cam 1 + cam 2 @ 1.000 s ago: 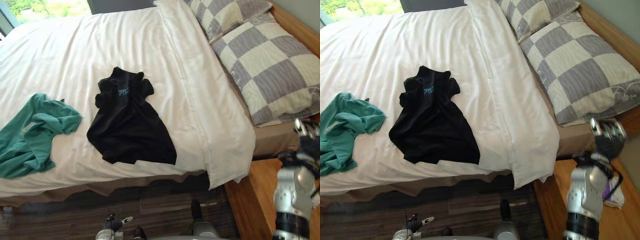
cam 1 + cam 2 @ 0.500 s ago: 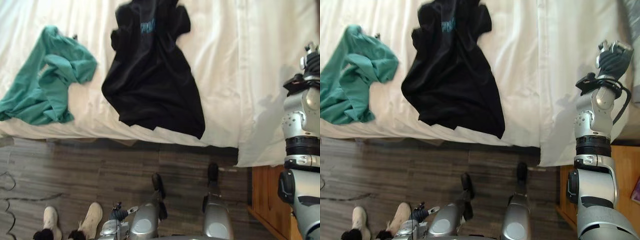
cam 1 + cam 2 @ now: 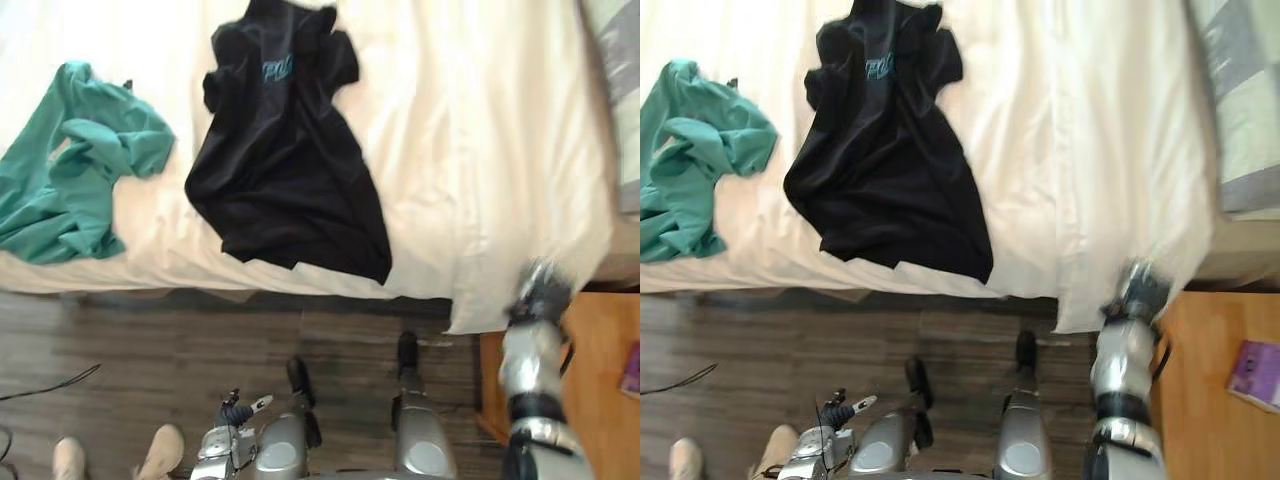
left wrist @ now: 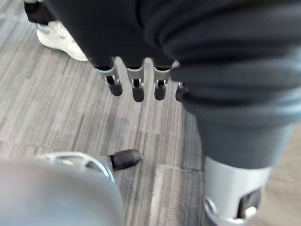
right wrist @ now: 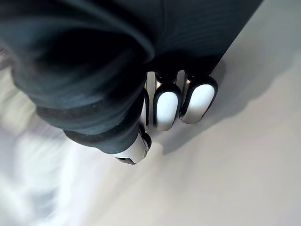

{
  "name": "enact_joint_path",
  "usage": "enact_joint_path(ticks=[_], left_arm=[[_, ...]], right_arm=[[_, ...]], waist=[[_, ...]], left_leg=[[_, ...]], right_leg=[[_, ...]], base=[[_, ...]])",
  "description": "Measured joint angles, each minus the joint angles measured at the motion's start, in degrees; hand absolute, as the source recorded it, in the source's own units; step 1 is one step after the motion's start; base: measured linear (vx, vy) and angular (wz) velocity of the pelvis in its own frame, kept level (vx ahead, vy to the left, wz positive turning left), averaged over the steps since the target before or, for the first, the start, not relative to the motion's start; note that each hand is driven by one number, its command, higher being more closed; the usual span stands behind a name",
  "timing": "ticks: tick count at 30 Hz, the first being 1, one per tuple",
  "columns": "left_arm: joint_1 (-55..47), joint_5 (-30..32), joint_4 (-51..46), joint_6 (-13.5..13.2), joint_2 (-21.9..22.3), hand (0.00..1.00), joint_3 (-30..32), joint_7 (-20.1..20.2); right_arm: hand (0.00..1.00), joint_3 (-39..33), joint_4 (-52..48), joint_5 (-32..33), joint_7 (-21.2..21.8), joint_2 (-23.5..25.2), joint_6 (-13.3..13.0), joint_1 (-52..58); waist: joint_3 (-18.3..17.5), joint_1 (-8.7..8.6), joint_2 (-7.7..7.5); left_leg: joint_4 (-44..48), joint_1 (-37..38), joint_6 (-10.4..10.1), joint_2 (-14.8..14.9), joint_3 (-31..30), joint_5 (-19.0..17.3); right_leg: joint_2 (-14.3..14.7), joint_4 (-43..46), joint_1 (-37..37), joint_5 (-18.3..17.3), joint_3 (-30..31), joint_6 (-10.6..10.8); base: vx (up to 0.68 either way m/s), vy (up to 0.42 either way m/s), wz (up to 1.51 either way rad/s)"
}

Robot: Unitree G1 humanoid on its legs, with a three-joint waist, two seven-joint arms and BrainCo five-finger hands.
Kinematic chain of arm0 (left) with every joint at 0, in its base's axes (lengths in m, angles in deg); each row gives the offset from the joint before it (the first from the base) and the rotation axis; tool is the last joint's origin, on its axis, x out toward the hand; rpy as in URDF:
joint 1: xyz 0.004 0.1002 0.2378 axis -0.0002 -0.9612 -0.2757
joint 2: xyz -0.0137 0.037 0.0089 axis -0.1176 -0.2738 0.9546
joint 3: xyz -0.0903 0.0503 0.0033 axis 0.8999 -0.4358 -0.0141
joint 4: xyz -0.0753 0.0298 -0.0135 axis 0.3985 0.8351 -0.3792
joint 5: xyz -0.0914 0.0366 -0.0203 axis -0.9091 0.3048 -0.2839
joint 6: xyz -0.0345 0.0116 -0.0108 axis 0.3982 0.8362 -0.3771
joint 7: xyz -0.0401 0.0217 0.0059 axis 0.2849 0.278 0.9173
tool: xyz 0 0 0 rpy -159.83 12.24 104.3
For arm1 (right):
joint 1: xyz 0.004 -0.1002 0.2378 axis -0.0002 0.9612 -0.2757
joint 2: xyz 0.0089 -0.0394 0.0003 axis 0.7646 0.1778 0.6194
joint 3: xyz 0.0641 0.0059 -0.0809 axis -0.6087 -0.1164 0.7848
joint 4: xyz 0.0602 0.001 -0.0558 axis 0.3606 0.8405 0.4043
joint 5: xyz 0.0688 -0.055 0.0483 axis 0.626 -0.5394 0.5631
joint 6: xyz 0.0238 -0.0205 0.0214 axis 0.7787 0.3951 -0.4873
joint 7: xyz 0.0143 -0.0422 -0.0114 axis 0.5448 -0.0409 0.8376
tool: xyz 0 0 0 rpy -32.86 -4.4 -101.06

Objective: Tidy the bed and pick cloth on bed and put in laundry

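right robot hand (image 3: pixel 540 290) lowered to duvet (image 3: pixel 480 150) corner | fingers curled, empty | left robot hand (image 4: pixel 137 87) relaxed

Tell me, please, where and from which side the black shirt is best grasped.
Probably pinch the black shirt at its wide hem, coming from the floor side: that end lies flat by the near edge of the white duvet; the collar end is bunched farther in.

I see grey plank flooring (image 3: pixel 150 330) below me and a warm wooden surface (image 3: pixel 1205 370) far right.
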Motion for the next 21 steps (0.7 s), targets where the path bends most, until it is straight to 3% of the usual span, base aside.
enact_joint_path(ticks=[3, 7, 11, 14, 15, 16, 17, 18, 19, 21], left_arm=[[0.1, 0.0, 0.8, 0.7, 1.6, 0.00, 0.6, 0.1], [0.0, 0.1, 0.9, 0.6, 1.6, 0.00, 0.7, 0.0], [-1.9, 0.1, 2.2, 1.3, 0.9, 0.00, 0.6, -0.1], [-3.4, -0.1, 2.1, 1.9, 1.0, 0.00, 0.7, -0.4], [-3.4, -0.1, 2.0, 1.9, 1.3, 0.00, 1.4, -0.3], [-3.3, 0.0, 2.0, 1.8, 1.9, 0.00, 2.2, -0.3], [-3.3, -0.1, 1.8, 1.8, 1.1, 0.00, 3.1, -0.3], [-2.5, -0.5, 0.5, 1.6, 1.2, 0.00, 2.5, -0.3], [-2.5, -0.6, 0.2, 1.3, 1.3, 0.00, 2.4, -0.3], [-3.1, -0.5, 0.3, 0.1, 1.4, 0.00, 2.8, -0.3]], right_arm=[[0.00, -0.6, 4.0, 0.1, 0.1, 4.0, 3.4, 11.5], [0.00, -0.6, 4.4, -0.4, 1.4, 4.6, 3.9, 17.1], [0.00, 2.7, 9.6, -4.8, 2.8, 6.7, 4.2, 16.3], [0.00, 4.3, 12.9, -9.8, 4.0, 7.6, 5.5, 15.8], [0.00, 4.4, 13.6, -11.8, 4.4, 6.8, 5.7, 14.9], [0.00, 4.9, 14.3, -12.6, 4.6, 6.2, 5.6, 14.2], [0.00, 6.6, 14.7, -14.4, 4.7, 5.3, 5.7, 14.2], [0.00, 8.8, 16.4, -17.3, 5.0, 3.3, 6.4, 13.8], [0.00, 9.5, 17.2, -18.3, 5.1, 2.3, 6.8, 13.5], [0.00, 10.4, 17.4, -21.2, 6.4, 0.6, 7.4, 13.1]], waist=[[-1.4, -1.73, -0.19], [-4.5, -1.73, -0.69], [-5.9, -1.42, -1.78], [-7.6, -1.19, -1.74], [-6.8, -0.94, -0.17], [-6.6, -0.67, -0.32], [-6.9, -0.68, -1.71], [-6.0, -0.80, -0.64], [-5.8, -0.80, -1.11], [-5.9, -0.47, 0.23]], left_leg=[[0.0, 4.0, -0.3, 0.2, 2.1, -1.1], [0.0, 7.7, -0.7, 0.6, 3.6, -2.1], [0.0, 12.9, -1.9, 2.2, 4.6, -3.4], [0.7, 13.2, -2.3, 3.1, 4.6, -4.2], [4.5, 11.9, -2.4, 4.5, 4.9, -6.9], [8.9, 10.5, -2.8, 6.0, 4.7, -9.1], [18.5, 6.7, -3.8, 7.2, 3.7, -12.0], [32.5, -0.6, -4.8, 10.2, 0.8, -13.4], [35.9, -2.2, -4.8, 11.0, 0.2, -13.4], [38.2, -3.8, -2.1, 14.4, 1.1, -15.0]], right_leg=[[0.4, 0.0, 2.5, -0.1, 1.6, -0.3], [1.2, 1.3, 5.0, -1.4, 2.8, -0.7], [2.9, 14.7, 3.7, -9.2, 2.3, -2.3], [3.5, 13.8, 4.6, -10.6, 1.4, -3.2], [3.3, 15.3, 4.6, -12.4, -1.0, -4.8], [2.7, 19.3, 3.5, -13.3, -2.3, -4.5], [1.2, 21.9, 3.6, -16.7, -3.5, -3.9], [0.0, 23.2, 3.9, -17.8, -5.3, -3.2], [-1.0, 23.2, 4.2, -17.1, -5.9, -3.5], [-2.3, 22.8, 4.5, -16.5, -6.0, -2.3]], base=[[0.02, -0.015, -0.42], [0.00, -0.010, -0.24], [0.00, -0.029, -0.03], [0.03, -0.064, -0.04], [0.07, -0.055, -0.17], [0.09, -0.050, -0.12], [0.07, -0.041, 0.28], [0.05, -0.020, 0.47], [0.06, 0.063, 0.49], [0.10, 0.153, 0.13]])
